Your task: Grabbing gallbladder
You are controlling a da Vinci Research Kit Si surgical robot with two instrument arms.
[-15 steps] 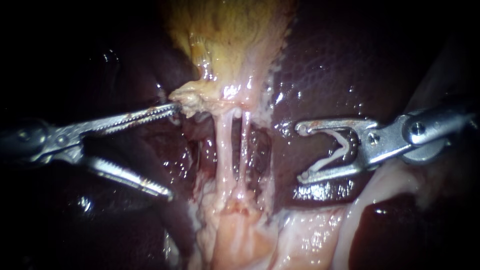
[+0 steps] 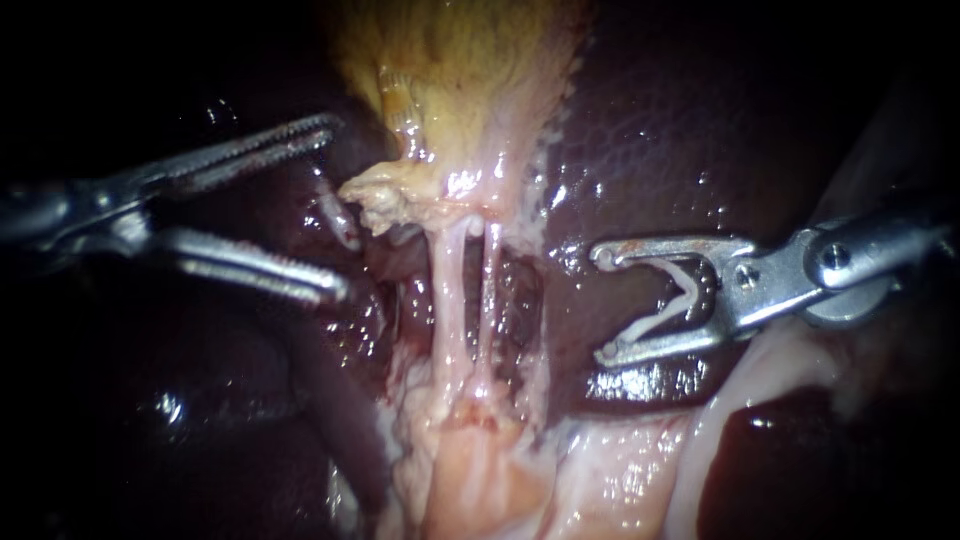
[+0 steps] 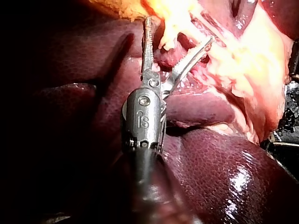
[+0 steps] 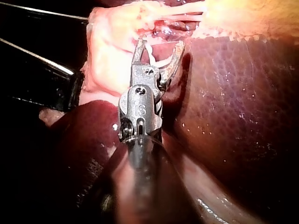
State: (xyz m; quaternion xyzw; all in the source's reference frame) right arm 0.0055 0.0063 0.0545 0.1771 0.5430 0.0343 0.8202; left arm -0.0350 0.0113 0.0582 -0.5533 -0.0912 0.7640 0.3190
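Gallbladder [image 2: 460, 70] tissue, yellowish and glistening, is seen at the upper centre of the endoscope frame, narrowing downward to a ragged pale lip. From that lip two thin pale tubes [image 2: 452, 290] are stretched side by side down the middle of the frame into pinkish fatty tissue [image 2: 480, 470] at the lower centre. Dark, wet liver [image 2: 680, 120] is spread behind and to both sides, and the outer edges of the frame are lost in darkness.

The left instrument [image 2: 333, 207] is brought in from the left edge. Its hand, two toothed jaws, is spread wide apart and nothing is gripped: the upper jaw is pointed at the upper left flank of the gallbladder, the lower jaw lies lower, just left of the tubes. The ragged lip is just to the right of the gap, untouched.

The right instrument [image 2: 602, 305] is entered from the right edge, its hand held at the centre right, apart from the tubes. A pale V-shaped clip [image 2: 680, 300] is seated between its jaws, one leg against each.

In the left wrist view, the left instrument [image 3: 178, 31] is shown with jaws parted, yellow gallbladder [image 3: 187, 9] tissue just ahead and liver [image 3: 224, 168] beside the shaft. In the right wrist view, the right instrument [image 4: 160, 44] carries the clip [image 4: 152, 58] over liver [image 4: 233, 93].
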